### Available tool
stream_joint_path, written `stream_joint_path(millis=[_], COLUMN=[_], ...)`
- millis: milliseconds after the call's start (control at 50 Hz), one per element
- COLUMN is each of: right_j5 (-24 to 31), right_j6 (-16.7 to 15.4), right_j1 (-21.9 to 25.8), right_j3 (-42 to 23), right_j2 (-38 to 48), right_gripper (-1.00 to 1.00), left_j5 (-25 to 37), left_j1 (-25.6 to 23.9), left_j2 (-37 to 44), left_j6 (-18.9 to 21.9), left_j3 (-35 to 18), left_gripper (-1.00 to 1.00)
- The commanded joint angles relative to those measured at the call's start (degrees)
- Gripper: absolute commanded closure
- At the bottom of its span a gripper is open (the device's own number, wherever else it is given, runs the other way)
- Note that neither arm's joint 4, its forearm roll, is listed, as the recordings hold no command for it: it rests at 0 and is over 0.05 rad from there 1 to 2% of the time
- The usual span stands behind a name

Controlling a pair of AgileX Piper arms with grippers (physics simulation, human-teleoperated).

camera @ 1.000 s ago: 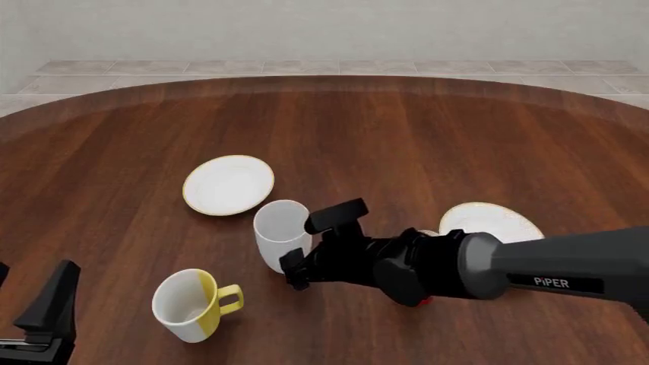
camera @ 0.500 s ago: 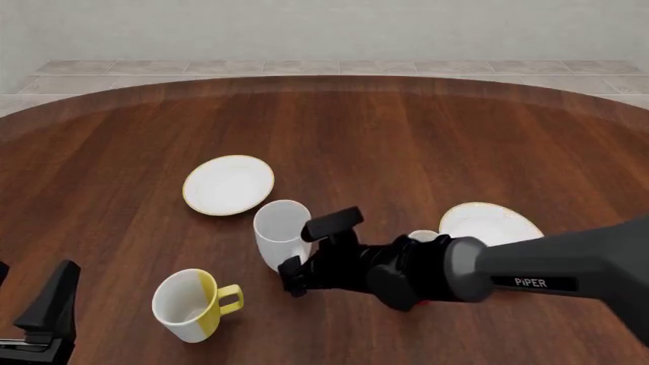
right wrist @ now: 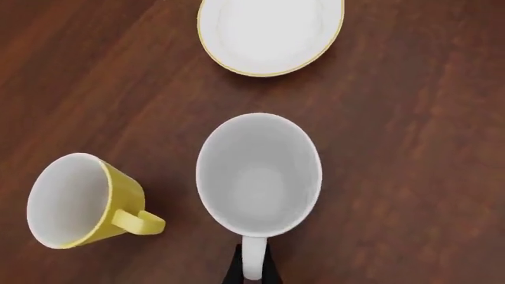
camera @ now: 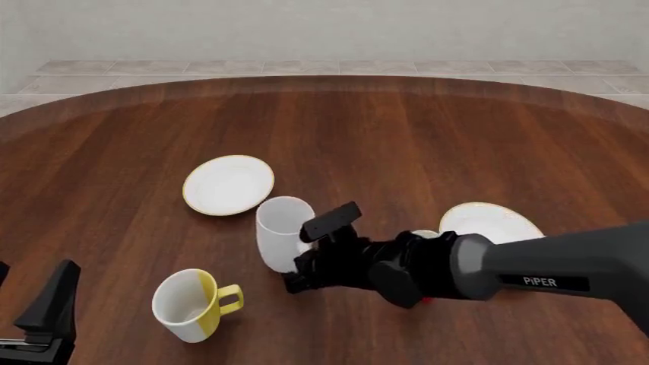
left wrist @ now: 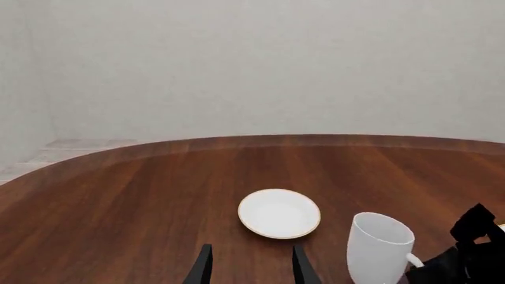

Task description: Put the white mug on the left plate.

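Desk [camera: 426, 144] of dark wood carries everything I see. Left plate [camera: 228, 185] lies just behind the upright white mug [camera: 281, 232]; a yellow mug [camera: 188, 304] sits nearer me. My right end effector [camera: 309, 255] pinches the white mug's handle. Left end effector [left wrist: 249, 267] is spread, empty.

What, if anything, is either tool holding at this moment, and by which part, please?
The right tool is shut on the white mug, pinching its handle. The left tool is open and holds nothing.
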Motion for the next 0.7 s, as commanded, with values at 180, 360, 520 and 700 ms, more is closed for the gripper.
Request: stream_joint_path(millis=[180, 360, 520, 700], right_j5=[3.8, 2.1, 4.9, 6.4], right_j6=[-12.3, -22.1, -22.5, -26.2], right_j1=[-2.3, -2.5, -5.7, -9.1], right_j3=[-2.2, -0.7, -1.6, -1.4], right_j2=[-5.6, -12.9, -16.1, -17.1], right_gripper=[1.0, 1.0, 1.0, 1.0], left_j5=[0.0, 0.1, 0.0, -0.1], left_j1=[0.2, 0.3, 0.4, 0.6], left_j2=[0.0, 0.0, 0.0, 0.0], left_j6=[-0.1, -0.2, -0.2, -0.2], left_j3=[-0.1, 0.0, 0.1, 0.0], left_gripper=[-1.0, -1.0, -1.0, -1.0])
